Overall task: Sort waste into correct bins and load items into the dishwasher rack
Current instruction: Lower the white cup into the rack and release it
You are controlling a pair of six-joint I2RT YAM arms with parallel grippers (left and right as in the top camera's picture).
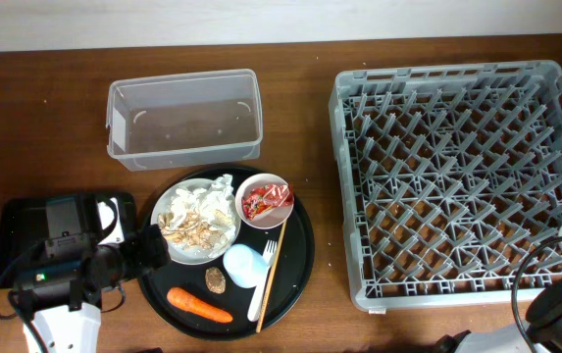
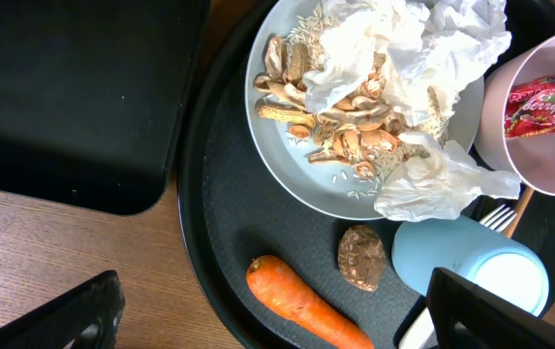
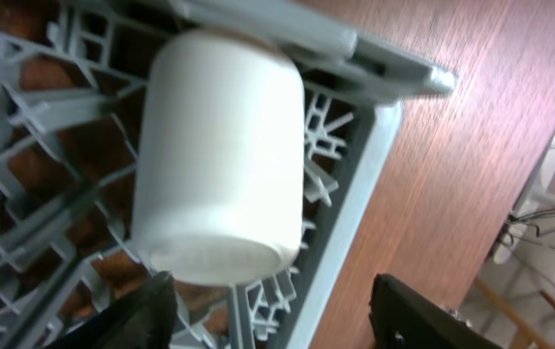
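A round white plate (image 1: 184,245) with crumpled napkins (image 2: 403,58) and beige scraps (image 2: 340,116) sits on a round black tray (image 1: 298,257). Also on the tray are a pinkish bowl (image 1: 264,199) holding a red wrapper (image 2: 548,102), a light blue cup (image 1: 244,265), a white fork (image 1: 261,294), an orange carrot (image 1: 199,305) and a brown lump (image 1: 215,280). My left gripper (image 2: 277,330) is open high above the left edge of the round tray. My right gripper (image 3: 277,325) is open beside a white cup (image 3: 219,174) that rests in the grey rack (image 1: 462,176) near its right edge.
A clear tub (image 1: 182,118) stands at the back left. A flat black tray (image 1: 21,230) lies left of the round tray, partly under my left arm. The wooden table edge runs beside the rack's rim (image 3: 354,194).
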